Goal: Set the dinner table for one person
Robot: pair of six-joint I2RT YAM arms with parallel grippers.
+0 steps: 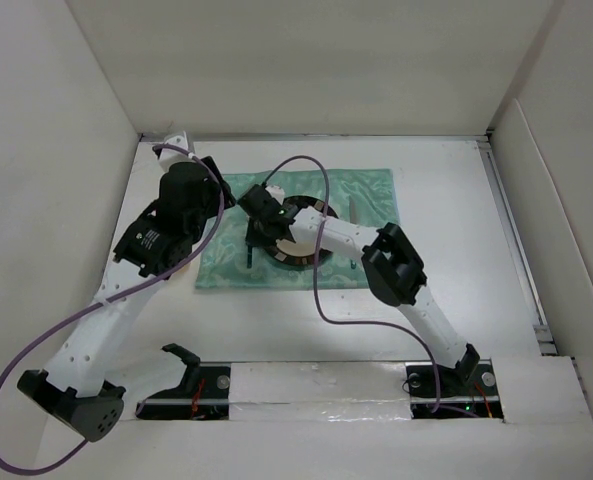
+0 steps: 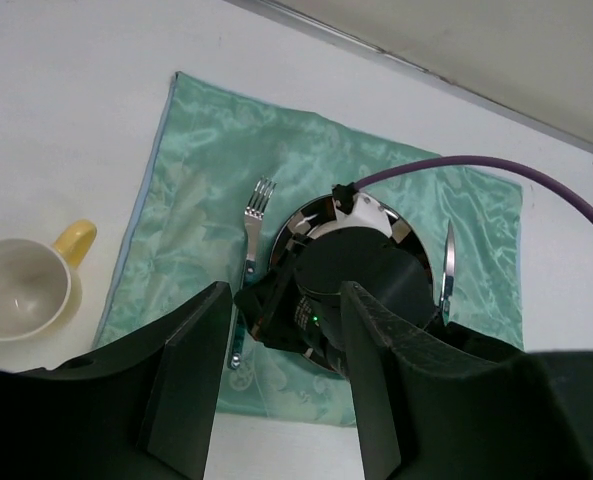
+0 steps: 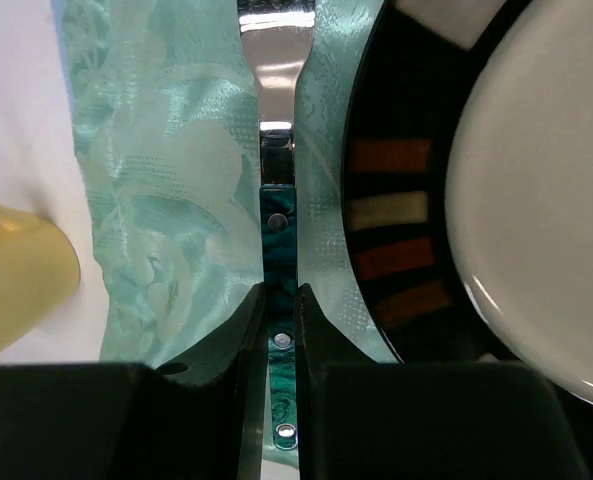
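Top view: the tabletop (image 1: 456,220) fills the walled bay. The placemat (image 1: 366,200) lies near its far edge, with my right end effector (image 1: 259,215) low beside the plate (image 1: 301,260).

Left wrist: my left end effector (image 2: 283,300) hangs partly open and empty. The mug (image 2: 21,290) sits toward the left edge.

Right wrist: my fingers pinch the fork (image 3: 277,200) handle. I judge it best kept parallel to the plate rim, not touching it, before release.
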